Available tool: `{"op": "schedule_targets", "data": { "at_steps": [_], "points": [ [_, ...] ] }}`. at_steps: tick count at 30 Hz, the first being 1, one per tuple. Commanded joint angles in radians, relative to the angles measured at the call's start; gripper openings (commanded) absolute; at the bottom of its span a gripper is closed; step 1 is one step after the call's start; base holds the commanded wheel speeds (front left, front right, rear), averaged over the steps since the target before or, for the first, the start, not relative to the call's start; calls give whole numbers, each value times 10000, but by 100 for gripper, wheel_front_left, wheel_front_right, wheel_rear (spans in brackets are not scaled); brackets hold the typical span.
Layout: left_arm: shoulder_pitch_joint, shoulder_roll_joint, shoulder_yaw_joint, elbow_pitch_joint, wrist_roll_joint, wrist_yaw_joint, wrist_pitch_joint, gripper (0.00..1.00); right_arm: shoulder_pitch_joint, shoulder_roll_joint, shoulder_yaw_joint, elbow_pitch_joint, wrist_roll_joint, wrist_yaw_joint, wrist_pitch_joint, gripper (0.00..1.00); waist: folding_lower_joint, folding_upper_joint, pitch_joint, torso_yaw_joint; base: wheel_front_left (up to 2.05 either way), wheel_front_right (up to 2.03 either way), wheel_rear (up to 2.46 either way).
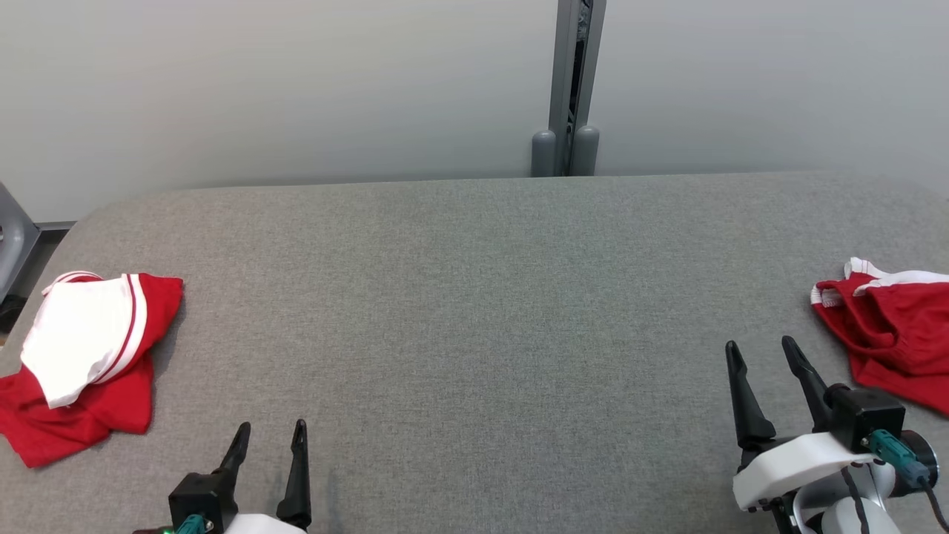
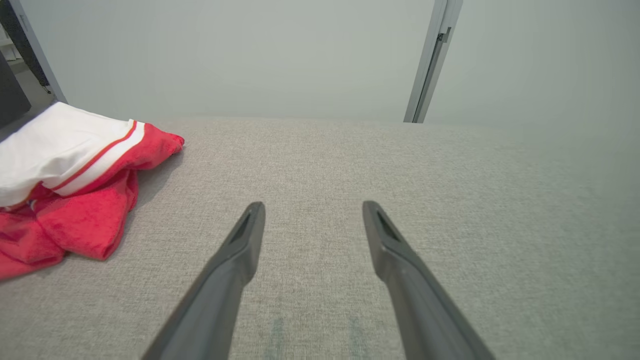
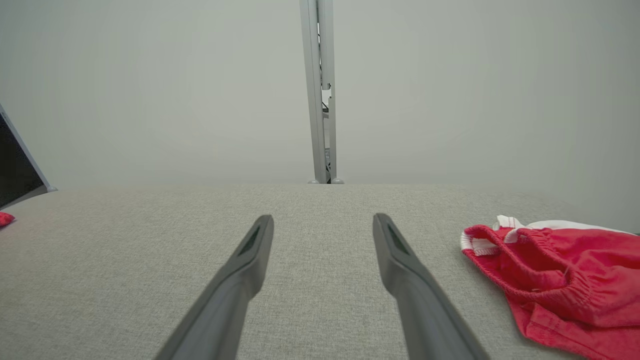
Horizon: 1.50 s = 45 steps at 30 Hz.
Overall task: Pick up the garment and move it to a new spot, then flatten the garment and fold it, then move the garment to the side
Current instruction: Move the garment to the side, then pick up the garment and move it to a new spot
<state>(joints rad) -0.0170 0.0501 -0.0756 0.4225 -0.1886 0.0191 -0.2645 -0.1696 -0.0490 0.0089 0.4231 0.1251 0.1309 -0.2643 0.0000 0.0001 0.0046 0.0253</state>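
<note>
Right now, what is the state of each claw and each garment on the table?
left claw: open, empty.
right claw: open, empty.
red-and-white garment: loosely folded over, lying untouched at the left.
red garment: crumpled, waistband bunched, lying untouched at the right.

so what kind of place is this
Likely a robot test station for folding clothes: a grey fabric-covered table, bare pale partition walls behind, and a red-and-white left garment and right garment at its ends.
</note>
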Motion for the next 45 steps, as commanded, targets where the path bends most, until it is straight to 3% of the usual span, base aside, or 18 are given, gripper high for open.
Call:
{"op": "schedule_targets", "data": {
  "at_steps": [1,13,24,33,38,45],
  "points": [
    [158,19,40,-64,-97,91,1,100,148,-44,66,-65,61,-3,0,100,0,-1,-45,19,0,0,0],
    [51,29,178,-399,-269,160,2,100,232,-42,239,-22,210,-3,0,100,0,-1,184,438,0,0,0],
    [-124,26,710,-345,-109,297,2,100,-4,-48,763,10,390,-3,0,100,0,-1,683,2516,0,0,0],
    [-11,13,1382,-163,17,84,2,100,-224,-55,1137,286,620,-3,0,100,0,-1,844,3919,0,0,0],
    [-313,18,1558,34,-103,-139,2,100,-396,-58,1275,387,597,-3,0,100,0,-1,1175,4070,0,0,0],
    [-1393,23,1945,625,-501,-745,3,100,-764,-61,1345,428,186,-3,0,100,0,-1,1995,3700,0,0,0]
  ]
}}
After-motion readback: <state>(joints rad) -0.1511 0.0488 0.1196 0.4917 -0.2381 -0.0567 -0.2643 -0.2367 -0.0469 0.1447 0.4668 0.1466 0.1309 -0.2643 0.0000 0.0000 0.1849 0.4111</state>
